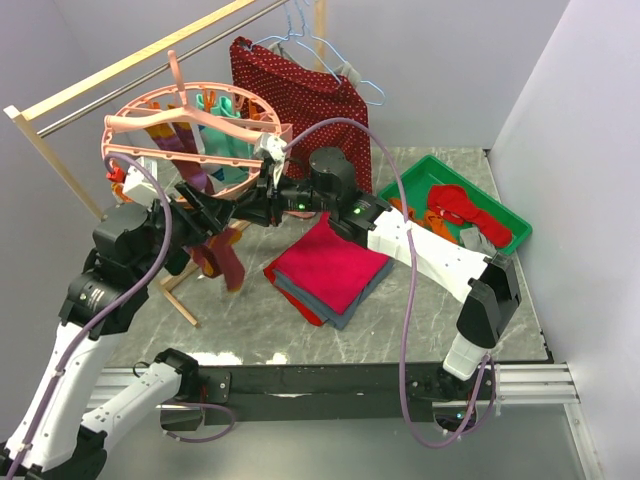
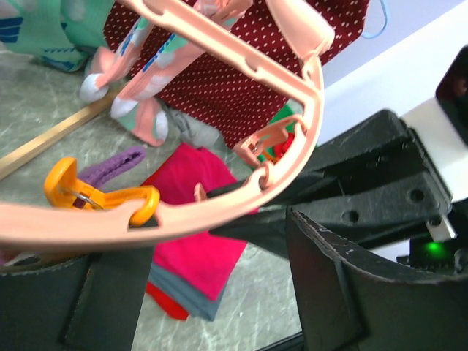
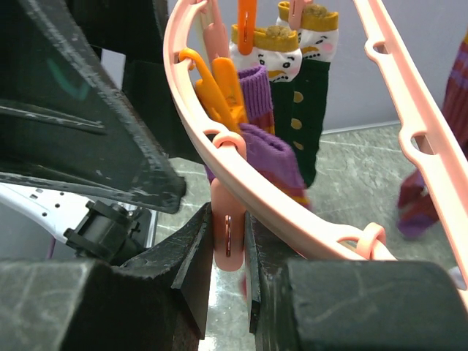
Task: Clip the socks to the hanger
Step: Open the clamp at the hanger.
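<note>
Right gripper (image 3: 228, 252) is clenched on a pink clip (image 3: 225, 212) dangling under the hanger (image 3: 399, 93); left gripper (image 2: 212, 292) stands released, fingers spread wide, the pink rim crossing the gap between them. Seen from above, the marble table (image 1: 250, 325) carries the scene. The hanger hangs at ten o'clock with socks (image 1: 222, 262) pegged beneath it. A dotted dark red garment (image 1: 300, 90) hangs at twelve. A folded red and grey stack (image 1: 330, 265) lies mid-table. A green tray (image 1: 428, 172) at two o'clock holds loose socks (image 1: 455, 205). A purple sock (image 3: 274, 153) drapes just beside the gripped clip, an orange clip (image 3: 227, 88) at its eleven o'clock.
</note>
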You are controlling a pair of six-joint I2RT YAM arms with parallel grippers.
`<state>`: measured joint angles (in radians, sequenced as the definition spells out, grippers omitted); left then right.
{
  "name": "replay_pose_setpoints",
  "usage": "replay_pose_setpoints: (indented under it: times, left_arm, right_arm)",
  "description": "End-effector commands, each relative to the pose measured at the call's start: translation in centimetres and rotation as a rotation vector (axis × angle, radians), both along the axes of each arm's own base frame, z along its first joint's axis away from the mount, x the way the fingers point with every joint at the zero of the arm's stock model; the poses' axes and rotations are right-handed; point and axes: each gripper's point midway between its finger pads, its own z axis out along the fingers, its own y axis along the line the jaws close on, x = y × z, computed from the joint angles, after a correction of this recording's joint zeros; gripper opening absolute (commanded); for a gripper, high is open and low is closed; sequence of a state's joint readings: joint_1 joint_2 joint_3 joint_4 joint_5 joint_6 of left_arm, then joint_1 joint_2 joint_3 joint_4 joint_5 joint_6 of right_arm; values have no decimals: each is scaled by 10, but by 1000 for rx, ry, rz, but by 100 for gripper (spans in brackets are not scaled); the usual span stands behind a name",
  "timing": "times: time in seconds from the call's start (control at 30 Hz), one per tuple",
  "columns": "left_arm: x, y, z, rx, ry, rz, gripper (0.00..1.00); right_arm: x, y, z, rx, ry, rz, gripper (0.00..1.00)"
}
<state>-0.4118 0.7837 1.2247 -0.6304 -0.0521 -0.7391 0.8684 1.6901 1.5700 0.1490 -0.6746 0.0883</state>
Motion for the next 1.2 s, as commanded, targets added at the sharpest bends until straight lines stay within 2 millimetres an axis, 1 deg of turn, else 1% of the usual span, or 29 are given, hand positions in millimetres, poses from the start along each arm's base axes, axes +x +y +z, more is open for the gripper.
replay_pose_setpoints:
  times: [0.0, 0.03, 0.27, 0.5, 0.6, 0.63, 0.7, 0.73, 0.77, 0.8, 0.87, 0.97, 1.0, 1.07, 1.1, 1.13, 1.17]
  left_arm:
    - [13, -7, 24, -85, -85, 11, 73]
    - [16, -8, 21, -85, -77, 10, 73]
    - [27, -9, 17, -82, -80, 33, 65]
    - [33, -6, 15, -82, -107, 59, 54]
    - [34, -7, 18, -101, -139, 57, 52]
    - [35, -6, 14, -104, -140, 62, 52]
    - [36, -7, 17, -121, -163, 62, 51]
    - [36, -7, 12, -121, -162, 65, 50]
    - [37, -7, 16, -137, -182, 70, 47]
    - [38, -6, 10, -135, -178, 75, 45]
    - [37, -5, 12, -147, -195, 80, 40]
    - [38, -6, 13, -144, -204, 78, 35]
    - [38, -6, 13, -142, -205, 78, 34]
    - [37, -5, 13, -139, -206, 78, 31]
    - [38, -5, 13, -139, -206, 81, 30]
    - [38, -5, 13, -138, -205, 81, 29]
    - [38, -5, 13, -136, -205, 81, 28]
  right_arm:
    - [-9, 2, 17, 51, -44, 31, 11]
    - [-10, 2, 16, 50, -41, 32, 11]
    - [-13, 2, 12, 49, -36, 49, 12]
    - [-16, 3, 5, 45, -30, 71, 13]
    - [-19, 3, 3, 43, -25, 83, 13]
    - [-20, 3, 2, 43, -19, 88, 14]
    - [-20, 2, 1, 46, -16, 87, 15]
    - [-21, 2, 1, 48, -16, 88, 16]
    - [-21, 2, 0, 47, -13, 88, 16]
    - [-21, 1, 0, 49, -13, 87, 16]
    - [-22, 2, -2, 46, -9, 92, 16]
    - [-24, 0, -2, 46, -7, 93, 20]
    - [-23, 0, -3, 44, -7, 88, 24]
    - [-23, -2, -6, 39, -7, 79, 28]
    - [-22, -3, -7, 37, -6, 71, 34]
    - [-22, -5, -5, 41, -12, 67, 36]
    - [-22, -5, -10, 32, -4, 64, 39]
